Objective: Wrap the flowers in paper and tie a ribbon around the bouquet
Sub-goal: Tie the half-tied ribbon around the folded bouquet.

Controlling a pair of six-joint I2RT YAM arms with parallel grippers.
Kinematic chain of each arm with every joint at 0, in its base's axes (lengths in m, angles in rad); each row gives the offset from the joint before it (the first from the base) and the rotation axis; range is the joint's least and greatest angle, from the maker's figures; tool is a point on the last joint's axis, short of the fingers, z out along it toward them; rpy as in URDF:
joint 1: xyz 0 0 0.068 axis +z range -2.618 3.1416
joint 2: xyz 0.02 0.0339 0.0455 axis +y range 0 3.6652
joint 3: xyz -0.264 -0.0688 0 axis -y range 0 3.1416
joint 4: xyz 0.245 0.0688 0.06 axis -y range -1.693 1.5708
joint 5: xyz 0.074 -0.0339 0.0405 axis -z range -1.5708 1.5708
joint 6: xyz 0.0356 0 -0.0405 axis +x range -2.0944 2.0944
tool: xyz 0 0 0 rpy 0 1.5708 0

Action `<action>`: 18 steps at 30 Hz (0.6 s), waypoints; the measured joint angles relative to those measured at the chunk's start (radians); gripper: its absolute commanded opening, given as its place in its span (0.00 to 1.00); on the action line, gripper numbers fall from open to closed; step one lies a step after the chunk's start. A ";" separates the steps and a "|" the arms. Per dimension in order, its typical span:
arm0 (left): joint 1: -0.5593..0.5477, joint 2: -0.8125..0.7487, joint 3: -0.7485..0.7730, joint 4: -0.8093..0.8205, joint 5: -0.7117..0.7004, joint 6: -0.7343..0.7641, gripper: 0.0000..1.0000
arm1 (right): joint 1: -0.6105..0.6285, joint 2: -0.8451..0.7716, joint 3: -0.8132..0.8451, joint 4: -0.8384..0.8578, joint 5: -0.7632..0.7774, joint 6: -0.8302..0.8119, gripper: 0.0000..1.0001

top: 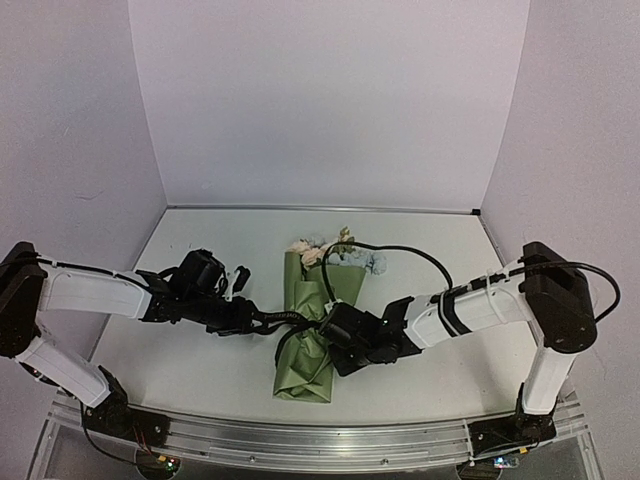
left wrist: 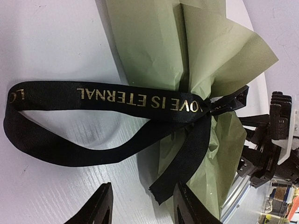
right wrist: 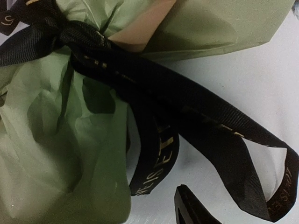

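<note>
Ribbon [left wrist: 117, 98] knotted round bouquet [top: 305, 365].
Left gripper [left wrist: 142, 198] spread, per its wrist view; right gripper [top: 338, 338] state unreadable. Flowers [top: 325, 248] seen overhead only.

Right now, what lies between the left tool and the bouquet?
The ribbon: its loop and loose end reach the bouquet. Left wrist view shows it.

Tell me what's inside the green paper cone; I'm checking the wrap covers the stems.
Pink, cream and blue flowers poke out of the paper's far end. The stems cannot be seen; the paper covers them.
</note>
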 measured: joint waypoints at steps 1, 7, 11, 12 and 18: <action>0.000 0.000 -0.001 0.002 0.001 -0.001 0.46 | 0.004 0.002 0.000 0.006 0.020 -0.009 0.38; -0.008 0.000 -0.021 0.024 0.014 0.002 0.49 | 0.009 0.020 0.000 0.042 0.103 -0.062 0.14; -0.032 0.009 -0.025 0.032 0.030 0.015 0.52 | 0.009 0.025 0.000 0.057 0.133 -0.085 0.00; -0.040 0.017 -0.025 0.038 0.033 0.022 0.53 | 0.009 0.026 0.000 0.059 0.137 -0.088 0.00; -0.078 0.096 -0.023 0.077 0.049 0.055 0.57 | 0.009 0.026 0.000 0.062 0.145 -0.099 0.00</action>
